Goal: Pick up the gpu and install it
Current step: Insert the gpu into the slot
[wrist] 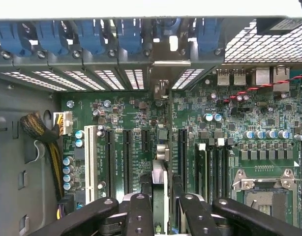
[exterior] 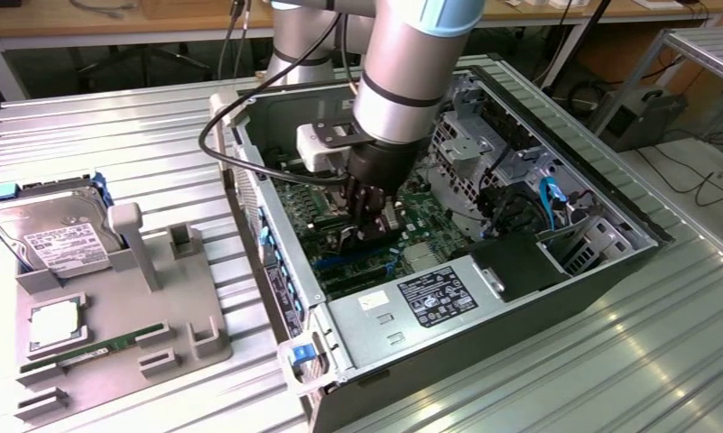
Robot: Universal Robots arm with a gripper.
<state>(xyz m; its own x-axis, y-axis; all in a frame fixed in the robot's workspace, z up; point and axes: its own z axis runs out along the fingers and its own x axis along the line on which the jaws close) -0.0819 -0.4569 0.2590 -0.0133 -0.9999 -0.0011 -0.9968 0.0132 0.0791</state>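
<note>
Inside one computer case [exterior: 518, 334], one gripper [exterior: 370, 239] clamps one gpu [wrist: 160, 172].

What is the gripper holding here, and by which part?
The gripper holds the gpu edge-on, pinched by its top edge, inside the computer case.

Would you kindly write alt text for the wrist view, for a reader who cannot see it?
The claw grips the gpu edge-on above the green motherboard and its long expansion slots. Blue latches line the case wall beyond.
</note>
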